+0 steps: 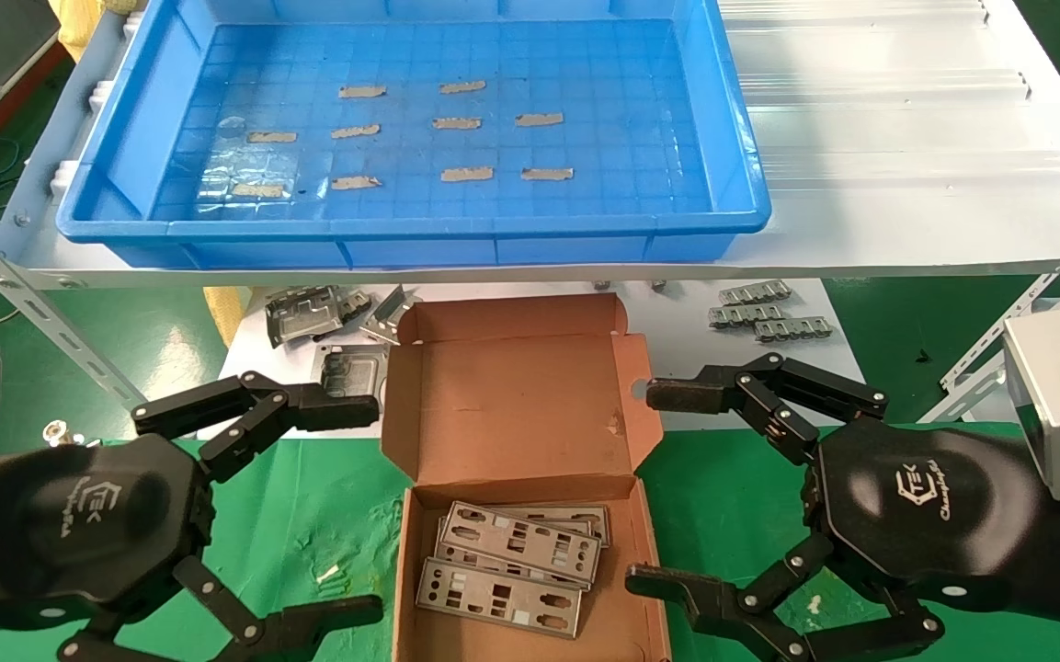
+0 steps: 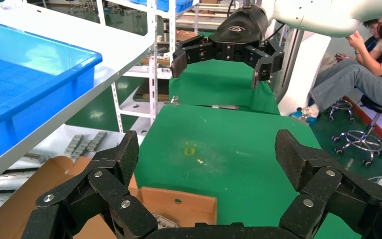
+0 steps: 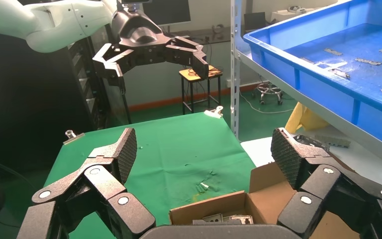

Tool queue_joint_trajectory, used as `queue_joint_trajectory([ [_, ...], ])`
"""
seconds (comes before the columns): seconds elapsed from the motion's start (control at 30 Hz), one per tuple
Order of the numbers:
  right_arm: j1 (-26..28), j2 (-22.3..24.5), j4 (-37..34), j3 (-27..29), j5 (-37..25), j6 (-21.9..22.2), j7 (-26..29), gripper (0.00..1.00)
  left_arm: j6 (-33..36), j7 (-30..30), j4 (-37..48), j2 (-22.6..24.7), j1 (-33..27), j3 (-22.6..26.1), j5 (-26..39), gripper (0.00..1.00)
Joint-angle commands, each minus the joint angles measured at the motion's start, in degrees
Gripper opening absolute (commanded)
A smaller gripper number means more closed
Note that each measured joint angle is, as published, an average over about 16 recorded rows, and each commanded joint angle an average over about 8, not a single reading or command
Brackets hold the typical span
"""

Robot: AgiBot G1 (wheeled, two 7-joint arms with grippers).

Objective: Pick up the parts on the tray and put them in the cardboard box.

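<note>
the left gripper (image 1: 350,510) has its jaws wide open and holds nothing. it hangs over the green counter (image 1: 309,533), just to the left of the cardboard box (image 1: 516,432). the right gripper (image 1: 658,487) is the same, its jaws spread wide with nothing in them, and it hangs just to the right of the box. the box sits between the two grippers.

in the left wrist view the left gripper (image 2: 206,159) looks across the green cloth at the other gripper, which is open too. in the right wrist view the right gripper (image 3: 204,157) sits low by the box edge (image 3: 214,209).

the cardboard box is open, with its flap lid standing up at the back. inside it lie the parts (image 1: 511,565), thin grey metal plates with little holes cut in them. they are stacked one on another, a bit askew, and one lies in front near the close end of the box.

behind the box is a shelf with the tray (image 1: 732,165) on it, a big blue bin with a grid floor. only small grey tape strips (image 1: 456,123) lie on its floor, in rough rows.

under the shelf, on a white board, some folded metal brackets (image 1: 309,317) lie to the left behind the box, and a few long grey pieces (image 1: 769,313) lie to the right
</note>
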Motion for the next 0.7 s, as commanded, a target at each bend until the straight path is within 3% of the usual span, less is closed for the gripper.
queue_joint_trajectory([
  [0.03, 0.00, 0.00, 0.00, 0.00, 0.00, 0.00, 0.00, 1.00, 0.00, 0.00, 0.00, 0.00, 0.00, 0.00, 0.00, 1.00],
  [0.7, 0.00, 0.00, 0.00, 0.00, 0.00, 0.00, 0.00, 1.00, 0.00, 0.00, 0.00, 0.00, 0.00, 0.00, -0.01, 1.00],
])
